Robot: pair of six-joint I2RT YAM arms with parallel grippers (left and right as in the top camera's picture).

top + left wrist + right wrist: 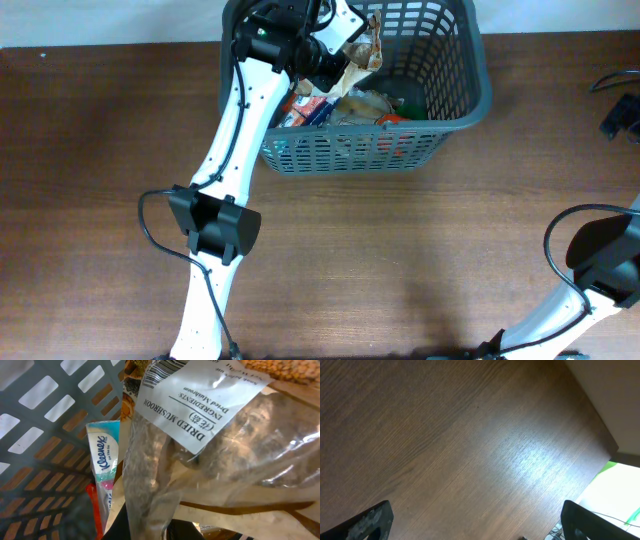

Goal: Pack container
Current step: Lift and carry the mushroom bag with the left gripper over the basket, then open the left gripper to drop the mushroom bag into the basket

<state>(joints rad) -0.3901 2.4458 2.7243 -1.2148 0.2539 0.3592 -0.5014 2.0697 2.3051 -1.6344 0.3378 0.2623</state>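
The large dark grey plastic basket [455,115] with lattice sides sits at the far middle of the brown wooden surface [400,260] and holds a jumble of colourful packets [305,105]. The white left arm reaches over its near-left rim. The left gripper [335,62] hangs inside, right at a clear crinkled bag of dried mushrooms [360,48]. In the left wrist view that bag [235,445], with its white ingredients label, fills most of the frame and hides the jaws, so I cannot tell whether they are together or clamped on it. Just beside the bag, a slim Kleenex tissue pack [104,455] shows against the basket's wall [45,425]. The right gripper [479,522] hovers over bare wood, its 2 fingers [370,522] wide apart with nothing between them.
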